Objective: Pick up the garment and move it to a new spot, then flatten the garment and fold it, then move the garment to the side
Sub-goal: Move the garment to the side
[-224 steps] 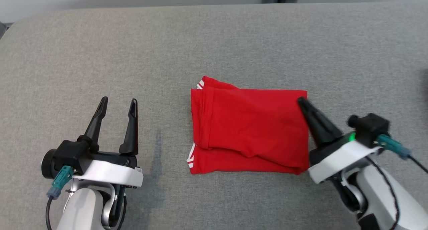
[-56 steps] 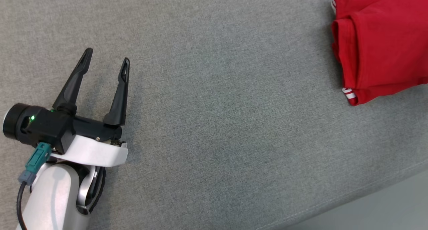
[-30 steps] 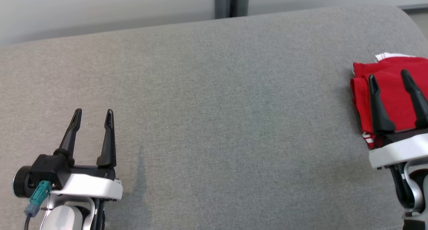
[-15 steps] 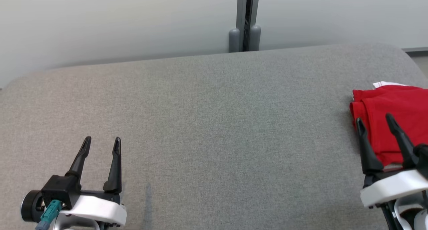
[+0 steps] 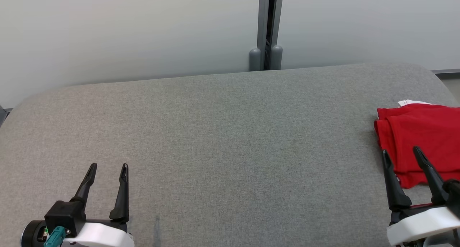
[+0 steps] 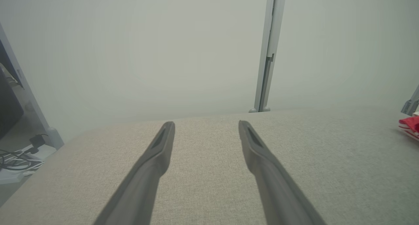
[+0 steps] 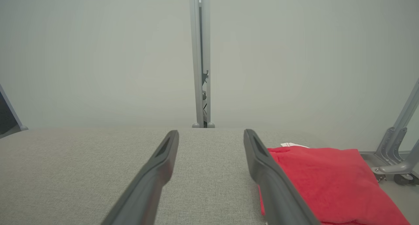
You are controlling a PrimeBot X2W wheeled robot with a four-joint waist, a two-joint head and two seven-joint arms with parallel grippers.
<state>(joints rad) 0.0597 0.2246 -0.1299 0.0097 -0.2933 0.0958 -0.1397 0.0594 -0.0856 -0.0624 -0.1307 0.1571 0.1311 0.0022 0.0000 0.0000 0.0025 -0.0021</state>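
Lying beside right jaws: garment [image 5: 424, 132]

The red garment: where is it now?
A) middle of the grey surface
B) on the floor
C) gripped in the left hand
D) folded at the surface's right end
D: the red garment lies folded at the grey surface's right end, beside the open right hand.
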